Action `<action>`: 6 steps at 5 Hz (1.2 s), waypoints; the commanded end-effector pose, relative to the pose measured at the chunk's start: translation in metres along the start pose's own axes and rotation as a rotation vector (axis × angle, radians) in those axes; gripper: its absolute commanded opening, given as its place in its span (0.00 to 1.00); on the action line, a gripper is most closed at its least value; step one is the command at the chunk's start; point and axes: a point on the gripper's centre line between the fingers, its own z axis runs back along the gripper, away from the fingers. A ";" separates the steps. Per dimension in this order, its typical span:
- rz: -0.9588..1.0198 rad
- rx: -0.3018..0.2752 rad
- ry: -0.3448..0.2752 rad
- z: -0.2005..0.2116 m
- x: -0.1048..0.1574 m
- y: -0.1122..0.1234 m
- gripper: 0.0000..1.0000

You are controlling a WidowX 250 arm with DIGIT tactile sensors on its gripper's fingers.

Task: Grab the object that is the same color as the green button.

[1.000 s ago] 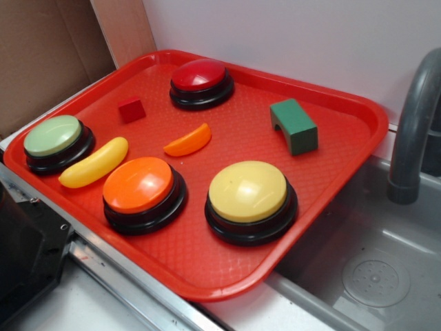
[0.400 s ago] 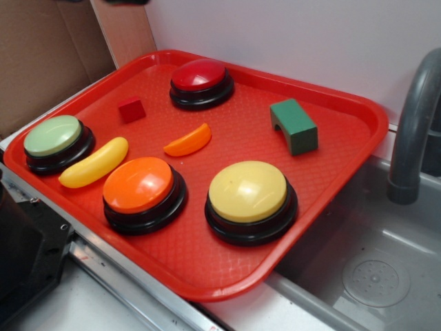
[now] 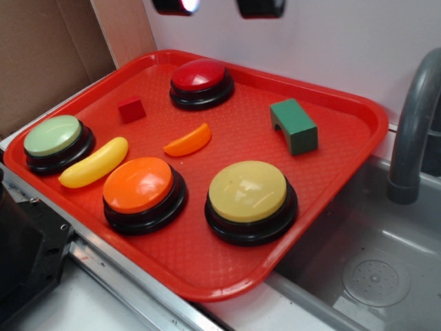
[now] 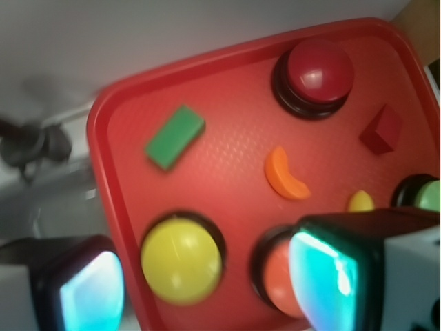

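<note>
The dark green arch block [image 3: 294, 126] stands on the red tray [image 3: 344, 179] at the back right; the wrist view shows it [image 4: 175, 136] too. The pale green button [image 3: 54, 136] on a black base sits at the tray's left edge; only a sliver of it shows in the wrist view [image 4: 428, 195]. My gripper [image 3: 218, 7] is open and empty, high above the middle of the tray, with only its two fingertips showing at the top of the exterior view. In the wrist view the gripper [image 4: 207, 286] frames the yellow button.
On the tray: a red button [image 3: 200, 79], an orange button [image 3: 141, 187], a yellow button [image 3: 249, 195], a small red cube [image 3: 131, 109], a yellow banana shape [image 3: 93, 163], an orange slice [image 3: 188, 141]. A grey sink [image 3: 372, 269] with a faucet [image 3: 413, 124] lies right. Cardboard [image 3: 48, 55] stands behind left.
My gripper has come into the exterior view at the top, moving down and to the right. The objects on the tray have not moved.
</note>
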 end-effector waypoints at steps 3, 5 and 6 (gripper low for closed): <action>0.375 0.143 -0.097 -0.070 0.038 0.008 1.00; 0.310 0.073 -0.111 -0.108 0.057 -0.013 1.00; 0.323 0.048 -0.095 -0.125 0.058 -0.010 1.00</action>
